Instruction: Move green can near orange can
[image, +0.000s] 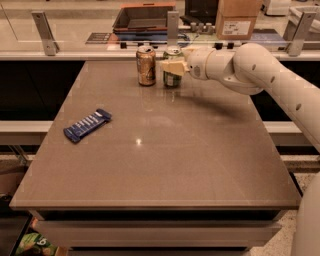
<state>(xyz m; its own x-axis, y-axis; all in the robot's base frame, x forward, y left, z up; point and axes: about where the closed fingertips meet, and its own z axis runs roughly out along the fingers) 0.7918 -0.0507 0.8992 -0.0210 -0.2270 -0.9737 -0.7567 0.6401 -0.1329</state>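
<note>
Gripper (172, 67) apparently touches green can (171, 81) beside orange can (146, 65); packet (87, 125) apart.

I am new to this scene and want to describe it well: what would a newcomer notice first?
The big white arm reaches in from the right, its tool at the green can near the far edge of the table. The orange can stands upright just left of it, close but apart. A blue packet lies on the left side.

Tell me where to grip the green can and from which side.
Grip the green can mid-body, from the side away from the orange can, where the gripper is now: it stands upright, and the orange can stands close on the other side.
</note>
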